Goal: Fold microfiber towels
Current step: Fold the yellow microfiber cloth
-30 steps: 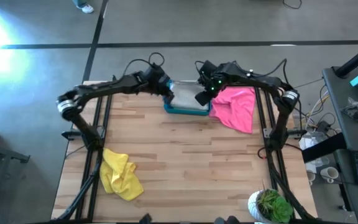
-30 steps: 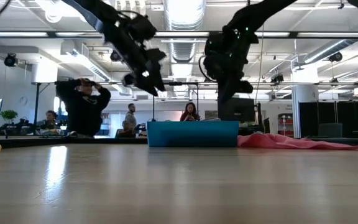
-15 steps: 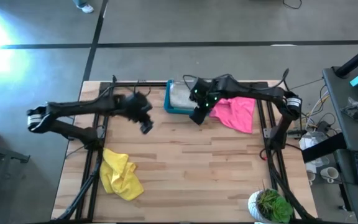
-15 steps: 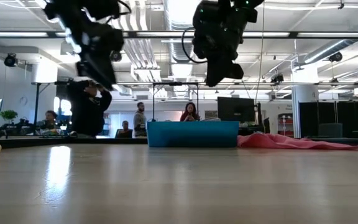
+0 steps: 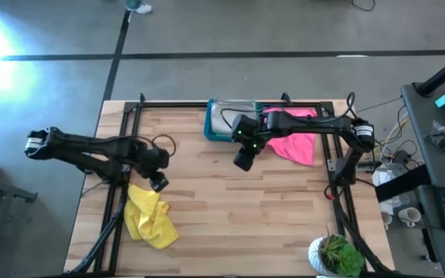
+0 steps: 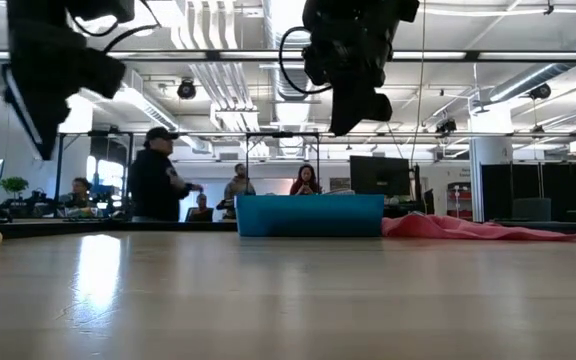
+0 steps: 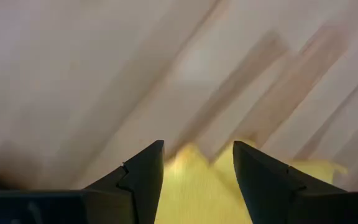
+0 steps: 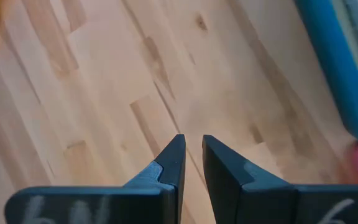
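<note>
Both my arms have left the blue bin (image 5: 230, 123) at the far edge and swung out over the table (image 5: 230, 224): a second ago both claws hung over the bin, now neither does. I read this as one towel finished and the next pickup starting. Left arm travelled farthest; it lies stretched low across the table's left side, elbow out past the edge, and my left claw (image 5: 158, 182) hangs just above the yellow towel (image 5: 151, 218), which lies crumpled directly below and ahead of the fingertips. In the left wrist view the yellow cloth fills the gap between my fingers (image 7: 143, 180), which stand well apart with nothing between them. Right arm reaches in from the far right corner, its claw (image 5: 242, 160) pointing down at bare wood a little on the near side of the bin. Its fingers (image 8: 174, 163) are drawn close, a narrow slit between them, holding nothing. The pink towel (image 5: 296, 139) lies spread flat to the right of that claw, beside the bin. A pale grey cloth (image 5: 224, 117) sits in the bin.
</note>
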Controlling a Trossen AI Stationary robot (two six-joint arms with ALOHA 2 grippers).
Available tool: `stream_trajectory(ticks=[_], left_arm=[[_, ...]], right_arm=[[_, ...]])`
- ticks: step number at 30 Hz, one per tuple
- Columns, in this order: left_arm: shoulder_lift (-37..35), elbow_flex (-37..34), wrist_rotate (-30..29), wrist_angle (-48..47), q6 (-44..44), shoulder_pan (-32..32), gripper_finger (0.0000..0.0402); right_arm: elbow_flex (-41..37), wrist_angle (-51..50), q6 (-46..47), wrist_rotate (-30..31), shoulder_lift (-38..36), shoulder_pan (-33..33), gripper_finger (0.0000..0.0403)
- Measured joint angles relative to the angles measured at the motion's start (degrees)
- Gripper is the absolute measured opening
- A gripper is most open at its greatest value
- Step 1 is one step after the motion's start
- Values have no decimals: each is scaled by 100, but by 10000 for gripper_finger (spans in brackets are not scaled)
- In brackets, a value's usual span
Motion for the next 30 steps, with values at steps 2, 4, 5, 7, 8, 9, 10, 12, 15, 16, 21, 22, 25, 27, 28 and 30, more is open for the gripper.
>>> stream_trajectory(ticks=[2,4,5,7,8,9,10,12,15,16,21,22,25,27,28,30], left_arm=[[8,-76,250,-154,-437,-154,176],[49,-194,579,-163,-777,-326,176],[79,-247,719,-139,-915,-425,176],[184,-358,852,-133,-1176,-612,176],[260,-429,891,-145,-1318,-703,176],[351,-478,931,-148,-1459,-781,176],[451,-505,990,-142,-1589,-846,176],[691,-529,1030,-136,-1717,-950,176],[1161,-529,1033,-20,-1815,-991,176],[1337,-529,1042,70,-1814,-994,176],[2281,-529,1386,602,-1772,-994,176],[2460,-528,1488,695,-1769,-994,176],[2926,-436,1593,888,-1763,-1005,176],[3135,-333,1648,1096,-1630,-1005,176],[3225,-277,1688,1199,-1545,-1001,176],[3368,-153,1746,1461,-1511,-990,176]], right_arm=[[-11,-19,-8,-7,2,23,47],[-13,-43,-25,-7,2,37,47],[-13,-64,-67,-7,2,38,47],[-13,-136,-173,-7,2,47,47],[-13,-189,-250,-9,2,57,47],[-13,-237,-298,-16,2,59,47],[-13,-287,-342,-17,2,61,47],[-13,-381,-412,-20,2,63,47],[-15,-413,-614,-17,4,61,47],[-15,-419,-656,-17,4,61,47],[-15,-415,-766,-17,4,61,47],[-15,-415,-807,-17,4,61,47],[-15,-415,-914,-17,4,58,47],[-15,-415,-966,-17,4,58,47],[-15,-415,-966,-17,4,58,47],[-15,-415,-966,-17,4,58,47]])
